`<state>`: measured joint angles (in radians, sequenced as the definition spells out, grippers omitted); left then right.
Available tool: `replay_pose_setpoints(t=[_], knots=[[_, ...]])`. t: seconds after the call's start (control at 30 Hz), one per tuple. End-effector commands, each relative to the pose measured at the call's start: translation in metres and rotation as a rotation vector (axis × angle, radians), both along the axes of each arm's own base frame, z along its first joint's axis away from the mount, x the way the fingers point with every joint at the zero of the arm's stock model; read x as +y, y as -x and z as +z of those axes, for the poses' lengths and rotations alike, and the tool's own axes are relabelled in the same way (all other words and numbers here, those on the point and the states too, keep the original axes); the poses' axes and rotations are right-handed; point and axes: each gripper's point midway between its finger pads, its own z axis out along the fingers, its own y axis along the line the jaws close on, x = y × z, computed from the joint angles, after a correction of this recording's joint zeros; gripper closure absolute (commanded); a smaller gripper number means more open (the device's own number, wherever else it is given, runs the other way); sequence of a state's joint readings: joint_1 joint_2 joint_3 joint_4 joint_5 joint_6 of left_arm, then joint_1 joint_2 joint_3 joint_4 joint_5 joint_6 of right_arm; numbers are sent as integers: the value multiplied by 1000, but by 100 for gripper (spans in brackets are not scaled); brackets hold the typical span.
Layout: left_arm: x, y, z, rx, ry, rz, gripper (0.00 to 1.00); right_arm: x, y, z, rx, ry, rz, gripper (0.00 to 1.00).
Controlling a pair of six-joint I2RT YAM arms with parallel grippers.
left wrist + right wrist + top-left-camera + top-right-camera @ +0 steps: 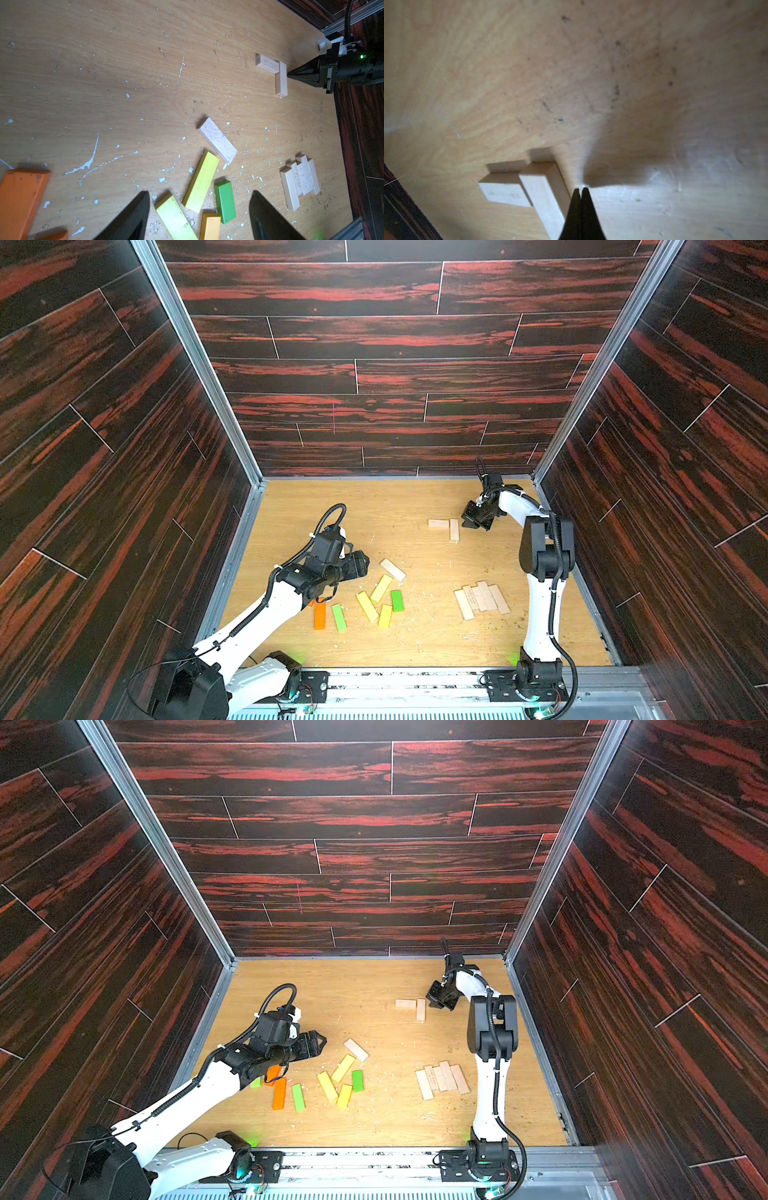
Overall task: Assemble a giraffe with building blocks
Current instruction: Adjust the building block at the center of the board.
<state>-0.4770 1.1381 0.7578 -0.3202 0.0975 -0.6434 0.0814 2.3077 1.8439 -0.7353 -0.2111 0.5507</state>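
Observation:
Two pale building blocks [439, 524] [504, 194] form an L at the far right, one plank [281, 79] on its long edge. My right gripper [469, 524] [580, 188] is shut and empty, its tip right beside that plank; I cannot tell whether they touch. Yellow [381, 588], green [397, 600] and orange [319, 615] blocks lie scattered at the front left, with one pale plank [392, 569] beside them. My left gripper [363, 562] [200, 193] hovers open above the yellow and green ones [224, 200], holding nothing. Several pale planks [482, 599] lie in a row at the front right.
Dark wood-patterned walls [124, 489] close in the wooden floor [374, 514] on three sides. A metal rail [415, 680] with both arm bases runs along the front. White flecks dot the floor [89, 162]. Another orange block [272, 1073] lies partly under my left arm.

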Motion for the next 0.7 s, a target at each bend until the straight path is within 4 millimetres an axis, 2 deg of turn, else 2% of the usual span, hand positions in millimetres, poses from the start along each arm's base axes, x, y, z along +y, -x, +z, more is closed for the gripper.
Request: replay_pose_setpoints(t=[0.0,0.1,0.47,0.63,0.67], knots=[[0,-4,14,-40,10,2,22,11,1,-21,48,-23,14,100],[0,-4,14,-39,11,1,22,16,1,-21,47,-29,23,100],[3,-3,13,-45,3,10,22,17,2,-18,46,-28,21,100],[3,-3,14,-45,3,10,21,8,-1,0,8,21,2,100],[3,-3,15,-47,2,10,20,4,-1,7,-5,43,-2,97]])
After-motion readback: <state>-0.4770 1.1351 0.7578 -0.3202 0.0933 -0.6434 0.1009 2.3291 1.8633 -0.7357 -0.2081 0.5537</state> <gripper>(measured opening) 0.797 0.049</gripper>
